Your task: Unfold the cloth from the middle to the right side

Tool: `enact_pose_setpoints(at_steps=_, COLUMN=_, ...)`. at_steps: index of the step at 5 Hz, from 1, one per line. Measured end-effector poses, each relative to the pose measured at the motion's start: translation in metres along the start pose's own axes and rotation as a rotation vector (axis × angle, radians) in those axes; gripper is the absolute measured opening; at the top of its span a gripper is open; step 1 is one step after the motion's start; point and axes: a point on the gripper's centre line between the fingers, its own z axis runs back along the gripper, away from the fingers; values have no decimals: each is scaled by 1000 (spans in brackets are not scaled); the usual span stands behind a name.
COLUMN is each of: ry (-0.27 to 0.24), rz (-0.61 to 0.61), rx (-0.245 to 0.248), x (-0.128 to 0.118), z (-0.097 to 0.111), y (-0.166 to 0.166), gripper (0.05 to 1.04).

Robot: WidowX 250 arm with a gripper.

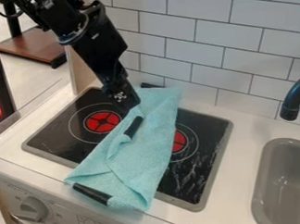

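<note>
The black gripper (126, 104) hangs down over the left-centre of the stove, at the upper left edge of the light blue cloth (138, 160). The cloth lies folded in a long slanting strip across the middle of the stove, from the back edge to the front counter. A black strip (133, 127) on a folded-over part of the cloth lies just below the gripper; whether they touch is unclear. Another black strip (91, 193) marks the front left end, and a third (153, 86) shows at the back end.
The black stove top (201, 186) has two red burners, the left one (102, 121) uncovered and the right one (179, 141) partly under the cloth. A grey sink (288, 174) with a dark faucet (291, 106) stands at the right. A tiled wall rises behind.
</note>
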Motion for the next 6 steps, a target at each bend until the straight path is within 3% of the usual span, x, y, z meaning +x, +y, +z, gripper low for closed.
enact_pose_setpoints(at_steps=1, ry=8, rz=10, rx=-12, x=-2, z=-3, y=-2, gripper=999)
enact_pose_setpoints(at_steps=2, ry=95, rz=110, rx=-38, x=-11, z=-13, y=-4, gripper=999)
enact_pose_setpoints(at_steps=5, ry=315, rz=308, rx=41, x=-18, z=-37, y=-6, gripper=999)
enact_pose_setpoints(at_steps=6, ry=310, rz=360, rx=43, x=-21, z=-48, y=-5, gripper=999)
